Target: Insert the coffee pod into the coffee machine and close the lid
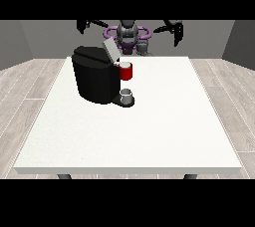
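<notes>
Coffee machine (94, 79) lid (110, 49) raised; both hands held high.

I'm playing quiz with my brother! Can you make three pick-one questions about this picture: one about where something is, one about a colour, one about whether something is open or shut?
1. Where on the table is the coffee machine?
A. far part, towards the view's left
B. near edge, at the view's right
C. on the floor

2. What colour is the part sticking out at the machine's front?
A. green
B. red
C. yellow

3. How is the lid?
A. shut flat
C. taken off, lying on the table
B. tilted up, open

Answers:
1 A: the machine stands on the robot's side of the table, left of the middle.
2 B: it shows red, above the grey cup.
3 B: the grey lid stands slanted above the machine's top.
</notes>
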Robot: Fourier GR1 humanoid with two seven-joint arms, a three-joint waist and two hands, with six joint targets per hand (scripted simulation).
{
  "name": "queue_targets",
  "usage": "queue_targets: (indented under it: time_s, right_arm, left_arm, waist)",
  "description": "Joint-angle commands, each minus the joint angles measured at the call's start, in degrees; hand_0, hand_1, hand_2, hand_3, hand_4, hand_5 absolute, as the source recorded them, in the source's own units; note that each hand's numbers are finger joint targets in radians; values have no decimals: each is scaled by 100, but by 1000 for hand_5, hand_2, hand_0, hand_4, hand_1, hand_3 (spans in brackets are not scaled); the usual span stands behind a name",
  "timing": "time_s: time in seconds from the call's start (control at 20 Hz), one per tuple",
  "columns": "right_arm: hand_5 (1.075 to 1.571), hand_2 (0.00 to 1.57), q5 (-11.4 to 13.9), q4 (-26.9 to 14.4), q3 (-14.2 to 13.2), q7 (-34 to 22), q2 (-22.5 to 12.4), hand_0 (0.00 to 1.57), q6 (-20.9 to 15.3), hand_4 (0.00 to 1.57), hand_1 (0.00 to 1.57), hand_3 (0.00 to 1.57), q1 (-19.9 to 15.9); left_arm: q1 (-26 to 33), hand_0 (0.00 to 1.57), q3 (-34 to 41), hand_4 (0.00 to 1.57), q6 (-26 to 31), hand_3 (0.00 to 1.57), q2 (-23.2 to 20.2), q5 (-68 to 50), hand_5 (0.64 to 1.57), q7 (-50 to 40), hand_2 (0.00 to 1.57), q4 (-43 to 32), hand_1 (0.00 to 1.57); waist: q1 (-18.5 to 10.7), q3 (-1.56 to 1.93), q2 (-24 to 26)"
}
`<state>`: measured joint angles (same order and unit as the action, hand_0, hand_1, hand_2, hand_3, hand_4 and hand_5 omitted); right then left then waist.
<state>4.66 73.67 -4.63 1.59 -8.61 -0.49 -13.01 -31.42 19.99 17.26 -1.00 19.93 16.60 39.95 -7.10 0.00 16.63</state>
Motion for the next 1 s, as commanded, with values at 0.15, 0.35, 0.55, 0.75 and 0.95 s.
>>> queue_targets:
  time_s: [0.15,0.35,0.55,0.75,0.95]
  right_arm:
    - [1571,0,-122,-164,-273,-592,-100,0,-128,0,0,0,-743]
    - [1571,0,-428,-433,-536,-460,-297,0,138,0,0,0,-1021]
    - [1571,0,-814,-620,-679,-932,-64,0,96,92,0,0,-1305]
    - [1571,0,-834,-1141,-901,-788,-263,0,-21,168,0,0,-1620]
    - [1571,0,-777,-1091,-631,-1017,-271,0,121,0,0,0,-1975]
  left_arm:
    - [543,0,-457,385,69,0,97,-404,1571,-119,0,871,0]
    - [708,0,-590,391,105,0,12,-709,1571,-45,0,1330,0]
    - [801,0,-907,356,-220,0,99,-784,1571,-642,0,1816,0]
    - [889,0,-1129,342,-23,0,100,-994,1571,-992,0,2512,0]
    - [1297,0,-1130,301,-190,0,-87,-1029,1571,-547,0,2840,0]
  waist:
    - [-342,1,-367]
    - [-420,1,-760]
    - [-398,1,-681]
    - [-617,2,-1000]
    - [-368,0,-1285]
